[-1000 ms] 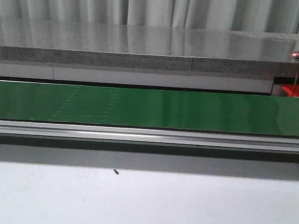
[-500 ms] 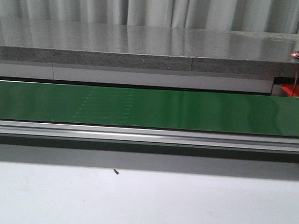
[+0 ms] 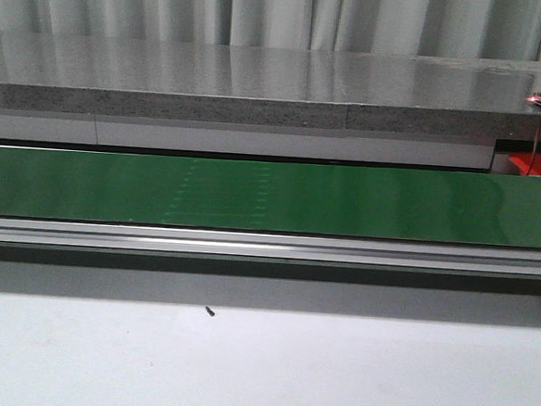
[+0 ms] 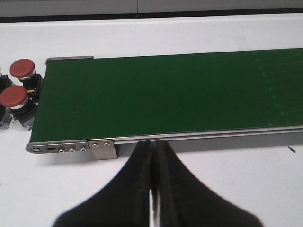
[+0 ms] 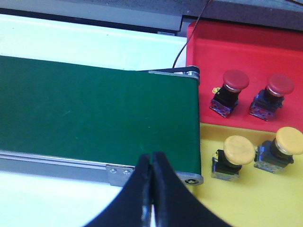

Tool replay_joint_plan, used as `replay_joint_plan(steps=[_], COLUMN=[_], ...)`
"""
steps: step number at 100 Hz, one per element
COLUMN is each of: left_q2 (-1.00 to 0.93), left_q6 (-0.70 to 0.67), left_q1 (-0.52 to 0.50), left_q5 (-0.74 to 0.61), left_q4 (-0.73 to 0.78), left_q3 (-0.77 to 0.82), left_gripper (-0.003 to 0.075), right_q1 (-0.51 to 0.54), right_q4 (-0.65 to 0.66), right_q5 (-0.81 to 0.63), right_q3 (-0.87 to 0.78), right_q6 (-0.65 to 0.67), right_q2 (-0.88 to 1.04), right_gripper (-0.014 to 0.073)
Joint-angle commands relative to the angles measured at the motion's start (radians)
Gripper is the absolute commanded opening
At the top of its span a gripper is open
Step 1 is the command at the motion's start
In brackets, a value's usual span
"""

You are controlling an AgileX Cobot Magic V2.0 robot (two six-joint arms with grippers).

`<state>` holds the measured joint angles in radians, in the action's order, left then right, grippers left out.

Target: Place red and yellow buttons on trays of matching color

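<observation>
**Four buttons sit sorted on their trays; two red ones wait off the belt's other end**

Two grippers are pressed shut on nothing. In the left wrist view, the black left gripper (image 4: 152, 156) has its fingers together with only a thin seam between them, hanging over the white tabletop (image 4: 236, 179) just short of the silver aluminium side rail (image 4: 199, 138) of the conveyor. In the right wrist view, the black right gripper (image 5: 151, 165) is closed the same way, its tips over the rail near the belt's end.

Past the grippers runs the long dark green conveyor belt (image 3: 271, 196), bare along the whole stretch seen from the front.

Off the belt's end in the left wrist view, two loose red mushroom-head push buttons stand on the white surface: the nearer loose red button (image 4: 13, 96) and, just behind it, the farther loose red button (image 4: 23, 68), both close to the belt's end roller.

At the other end, the flat yellow tray (image 5: 255, 198) lies nearer, carrying two yellow mushroom-head buttons side by side: one (image 5: 238, 149) close to the belt, the other (image 5: 289, 140) further out. Beyond it, touching along one edge, the flat red tray (image 5: 236, 47) holds two red buttons, one (image 5: 236, 80) nearer the belt and one (image 5: 280, 84) beside it.

Farthest back, the front view shows a grey speckled stone counter (image 3: 260, 81) and pale pleated curtains (image 3: 265, 12).
</observation>
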<state>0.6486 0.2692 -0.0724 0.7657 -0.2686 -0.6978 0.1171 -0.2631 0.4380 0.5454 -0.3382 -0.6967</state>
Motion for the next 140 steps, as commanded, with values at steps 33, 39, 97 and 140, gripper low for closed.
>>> replay_joint_plan(steps=[33,39,97,140], left_q2=[0.245,0.303,0.756,1.112], left_q6=[-0.05,-0.053,-0.135,-0.283], left_q1=[-0.13,-0.161,-0.343,-0.344], left_q5=[-0.069,-0.069,-0.04,0.126], left_q4=[-0.011,-0.015,-0.017,0.069], left_q3=[-0.159,-0.193,-0.493,-0.765], left_gripper=[-0.002,-0.002,0.057,0.0531], right_q1=[-0.001,-0.001,-0.001,-0.001], right_q4=[-0.016,-0.016,-0.016,-0.016], right_q5=[-0.063,-0.063,-0.065,-0.065], right_q3=[0.01,0.01,0.01,0.01], right_q6=[-0.008,-0.008,-0.008,-0.008], right_q2=[0.048,0.048,0.048,0.048], right_gripper=[-0.0122,-0.0122,-0.0122,-0.0122])
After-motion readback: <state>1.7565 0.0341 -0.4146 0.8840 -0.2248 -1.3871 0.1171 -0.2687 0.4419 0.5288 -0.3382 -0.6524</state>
